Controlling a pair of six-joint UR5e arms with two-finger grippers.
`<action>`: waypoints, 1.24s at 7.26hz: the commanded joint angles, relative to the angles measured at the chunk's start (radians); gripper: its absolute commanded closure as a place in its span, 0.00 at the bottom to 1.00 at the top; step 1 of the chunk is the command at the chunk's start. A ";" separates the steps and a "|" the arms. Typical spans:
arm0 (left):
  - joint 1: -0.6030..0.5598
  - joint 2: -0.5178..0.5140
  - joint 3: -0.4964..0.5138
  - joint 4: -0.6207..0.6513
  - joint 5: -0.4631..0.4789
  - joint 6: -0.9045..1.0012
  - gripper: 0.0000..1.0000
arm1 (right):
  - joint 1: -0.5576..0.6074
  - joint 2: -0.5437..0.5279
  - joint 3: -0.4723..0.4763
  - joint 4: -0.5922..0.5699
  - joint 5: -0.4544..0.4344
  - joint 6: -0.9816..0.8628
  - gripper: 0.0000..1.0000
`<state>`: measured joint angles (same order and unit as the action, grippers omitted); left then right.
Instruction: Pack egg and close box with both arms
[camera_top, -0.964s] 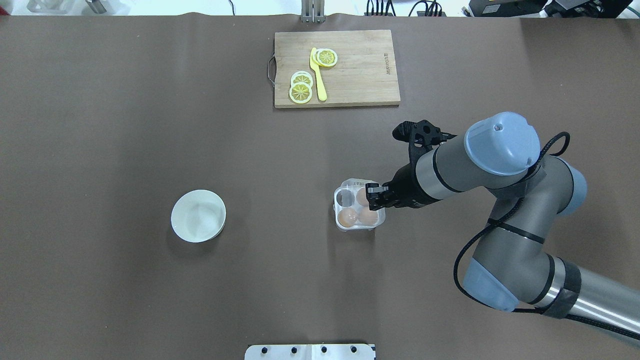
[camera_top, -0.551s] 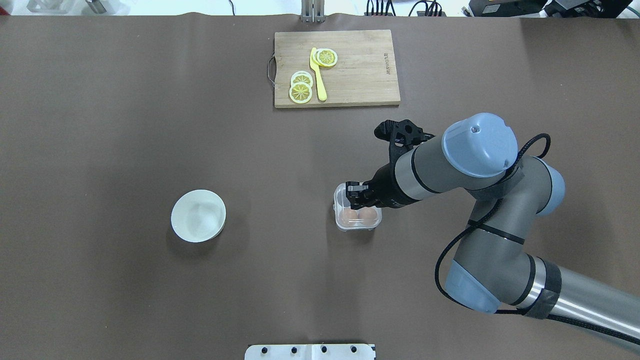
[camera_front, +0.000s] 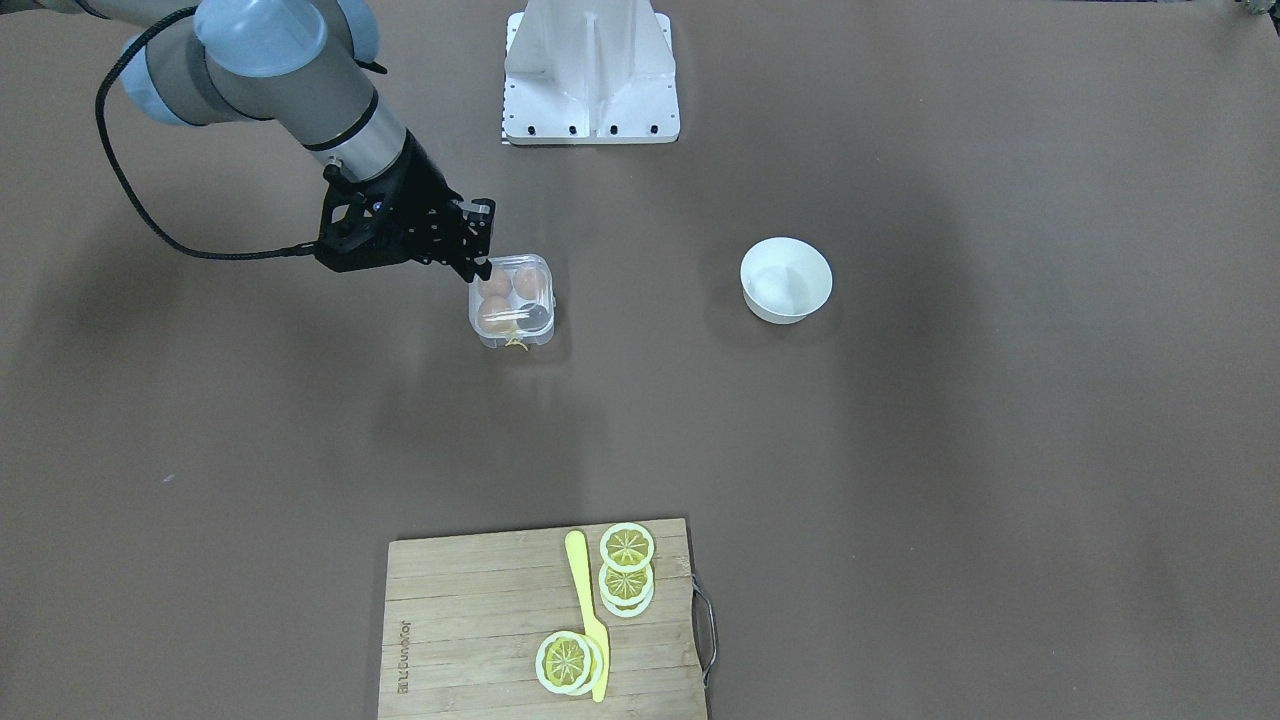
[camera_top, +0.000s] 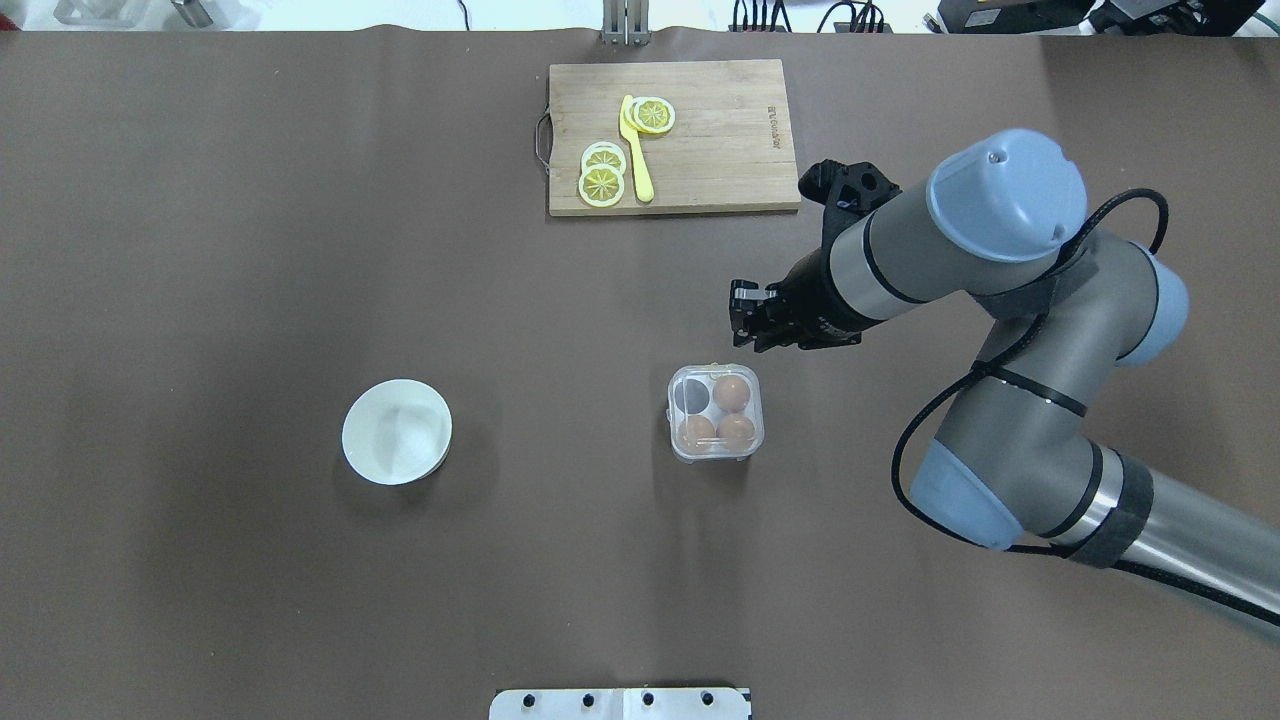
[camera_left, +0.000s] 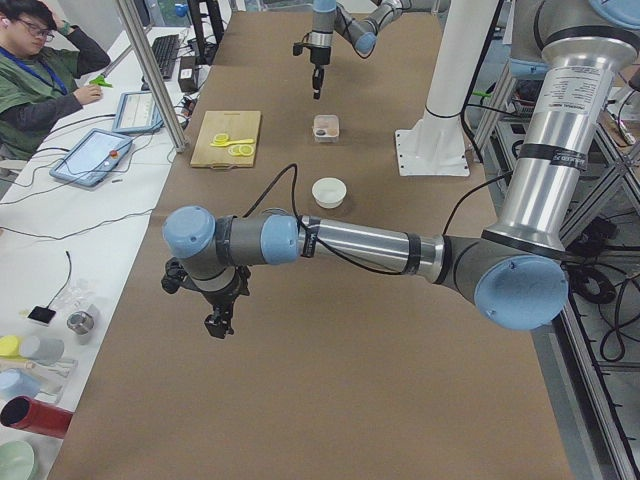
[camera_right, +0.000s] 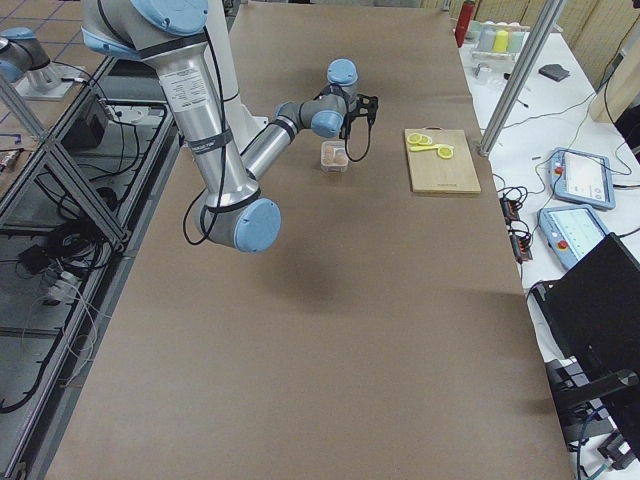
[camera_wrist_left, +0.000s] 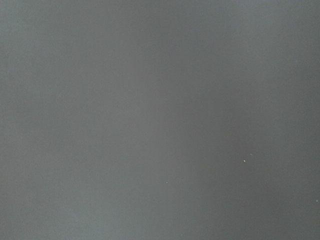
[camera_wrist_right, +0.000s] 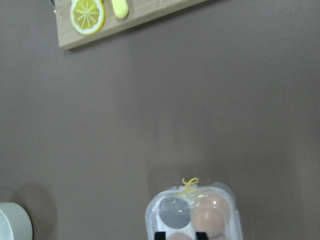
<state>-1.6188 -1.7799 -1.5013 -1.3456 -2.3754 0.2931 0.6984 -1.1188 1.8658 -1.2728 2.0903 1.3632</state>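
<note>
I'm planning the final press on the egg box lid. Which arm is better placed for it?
Right. The right gripper hovers just beyond the box, its wrist camera looking down on it. The left gripper hangs far away, outside the overhead view, its camera showing only blank grey.

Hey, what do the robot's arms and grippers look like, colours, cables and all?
Both the right arm and left arm are silver-grey tubes with pale-blue joint caps and black bands. A thin black cable runs along each. The right gripper and left gripper are black and two-fingered.
</note>
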 joint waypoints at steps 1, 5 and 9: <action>-0.026 0.110 -0.121 -0.003 0.001 -0.079 0.02 | 0.149 0.004 0.001 -0.124 0.115 -0.128 0.00; -0.024 0.228 -0.261 -0.038 0.002 -0.175 0.02 | 0.402 -0.009 -0.040 -0.478 0.140 -0.669 0.00; -0.023 0.218 -0.257 -0.038 0.002 -0.175 0.02 | 0.668 -0.116 -0.221 -0.530 0.142 -1.198 0.00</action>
<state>-1.6415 -1.5608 -1.7585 -1.3834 -2.3737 0.1168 1.2796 -1.1794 1.6889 -1.7973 2.2318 0.3333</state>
